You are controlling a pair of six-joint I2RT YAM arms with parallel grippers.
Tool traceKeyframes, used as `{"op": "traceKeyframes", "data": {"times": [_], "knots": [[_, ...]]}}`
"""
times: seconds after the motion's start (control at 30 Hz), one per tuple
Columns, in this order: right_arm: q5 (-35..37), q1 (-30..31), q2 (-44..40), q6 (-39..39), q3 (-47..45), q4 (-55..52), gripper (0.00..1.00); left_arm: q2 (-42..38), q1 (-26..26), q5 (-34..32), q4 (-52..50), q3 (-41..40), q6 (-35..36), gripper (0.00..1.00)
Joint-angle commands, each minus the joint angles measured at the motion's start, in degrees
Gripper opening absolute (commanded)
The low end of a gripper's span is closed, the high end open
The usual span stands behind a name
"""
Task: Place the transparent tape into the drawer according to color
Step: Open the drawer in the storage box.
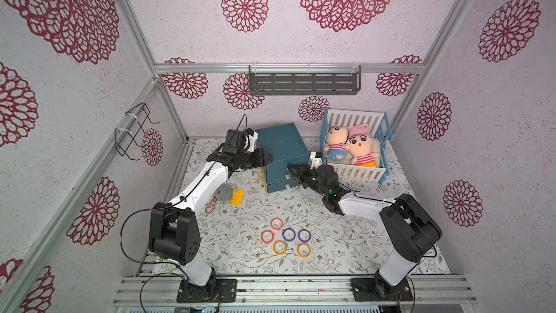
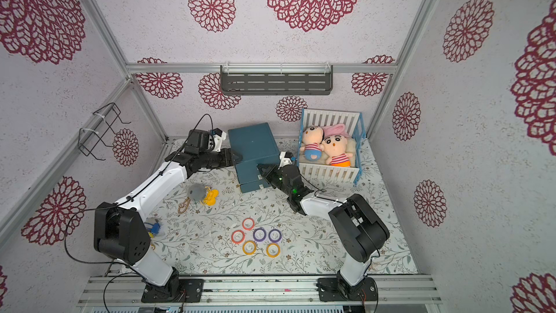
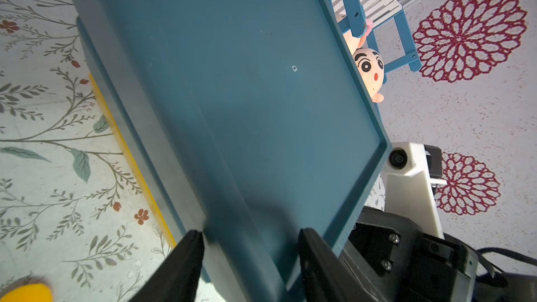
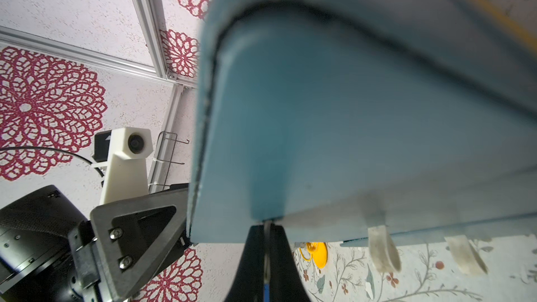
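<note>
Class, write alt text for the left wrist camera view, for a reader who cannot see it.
A boxy dark teal drawer cabinet fills the frame, with the left gripper's black fingers spread open against it. A floral-print table mat lies beside it.

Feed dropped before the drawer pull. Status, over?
Left gripper open, braced against drawer cabinet. Right gripper shut on a pull tab at its front. Six tape rings lying on the mat. Drawer front unobstructed.

Two red-orange tape rings (image 1: 276, 223) (image 1: 267, 236), two purple tape rings (image 1: 288, 234) (image 1: 304, 235) and two yellow tape rings (image 1: 279, 247) (image 1: 304, 249), all small and see-through, lie flat in a close cluster toward the front of the desk (image 1: 346, 248). The yellow pair is nearest the front edge. The dark teal drawer unit (image 1: 278, 146) stands well apart at the back, its front facing them.
</note>
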Motion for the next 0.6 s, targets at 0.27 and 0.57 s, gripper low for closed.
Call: {"op": "traceKeyframes", "data": {"times": [0.27,0.57], "knots": [[-0.2,-0.1,-7.0,0.1,-3.8,-0.7,0.00,-1.1,-0.5,-0.3,-0.5,-0.4,0.9,0.58],[0.2,0.8,-11.6,0.1,-8.3,-1.9,0.00,-1.1,-0.5,-0.6,-0.8,-0.1,1.0,0.58]]}}
